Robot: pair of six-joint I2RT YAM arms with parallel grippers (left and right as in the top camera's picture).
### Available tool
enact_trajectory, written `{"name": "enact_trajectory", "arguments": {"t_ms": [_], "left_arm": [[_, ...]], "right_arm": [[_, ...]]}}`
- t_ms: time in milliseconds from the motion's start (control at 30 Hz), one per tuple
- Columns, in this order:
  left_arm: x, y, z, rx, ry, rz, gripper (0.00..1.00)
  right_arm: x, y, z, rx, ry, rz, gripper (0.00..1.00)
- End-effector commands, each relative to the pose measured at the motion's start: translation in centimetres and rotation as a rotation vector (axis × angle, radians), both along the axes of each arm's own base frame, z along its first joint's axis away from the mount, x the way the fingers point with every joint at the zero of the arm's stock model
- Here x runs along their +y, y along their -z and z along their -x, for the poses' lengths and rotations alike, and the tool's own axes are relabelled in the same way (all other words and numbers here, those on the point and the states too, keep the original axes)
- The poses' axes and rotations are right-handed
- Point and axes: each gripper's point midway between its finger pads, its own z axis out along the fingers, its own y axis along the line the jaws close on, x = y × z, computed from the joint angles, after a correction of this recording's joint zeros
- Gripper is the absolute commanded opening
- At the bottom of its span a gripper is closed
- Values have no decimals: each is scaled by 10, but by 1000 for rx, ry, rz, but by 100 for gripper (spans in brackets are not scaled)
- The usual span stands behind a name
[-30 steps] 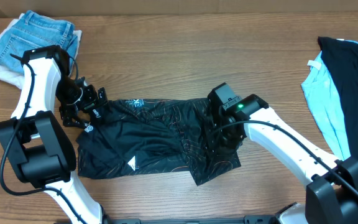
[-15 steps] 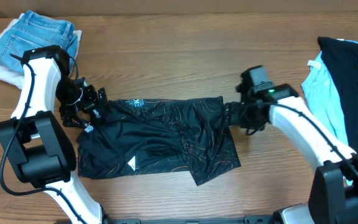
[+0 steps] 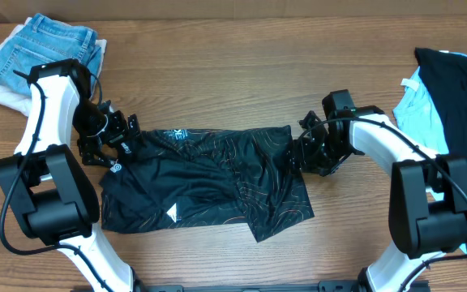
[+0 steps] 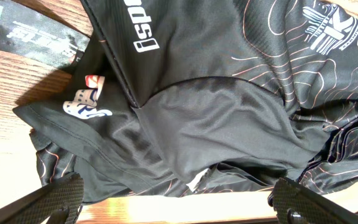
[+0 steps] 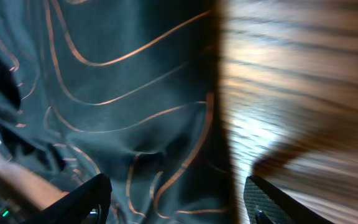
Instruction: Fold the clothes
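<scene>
Wooden tabletop [image 3: 217, 73] carries the black, orange-lined sports jersey [image 3: 209, 182] at lower centre, rumpled. Right gripper [image 5: 176, 199], jaws spread, straddles its right hem; left gripper [image 4: 179, 202], spread wide, hovers over its left edge. Best to pinch both edges squarely and lift evenly. Blue denim jeans [image 3: 51, 49] lie upper left.

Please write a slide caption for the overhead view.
Left gripper and right gripper, jaws open, at opposite ends of a black jersey on a wooden table.
</scene>
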Motion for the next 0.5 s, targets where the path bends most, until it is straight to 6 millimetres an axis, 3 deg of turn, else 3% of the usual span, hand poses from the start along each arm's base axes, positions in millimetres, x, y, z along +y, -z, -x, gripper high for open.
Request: {"name": "enact_trajectory", "arguments": {"t_ms": [0,133,267,367,467], "left_arm": [[-1,0,-5,-15,26,0,100],[-1,0,-5,-18,25,0,100],[-1,0,-6,-19,25,0,100],[-1,0,-6,-19,25,0,100],[-1,0,-6,-19,25,0,100]], "right_arm": [[13,0,6,22,-32,-96,73],[19,16,16,81,-26,-141,68],[20,34,25,126,-5,-155,30],[20,37,25,147,25,-150,4],[18,38,18,152,77,-132,4]]}}
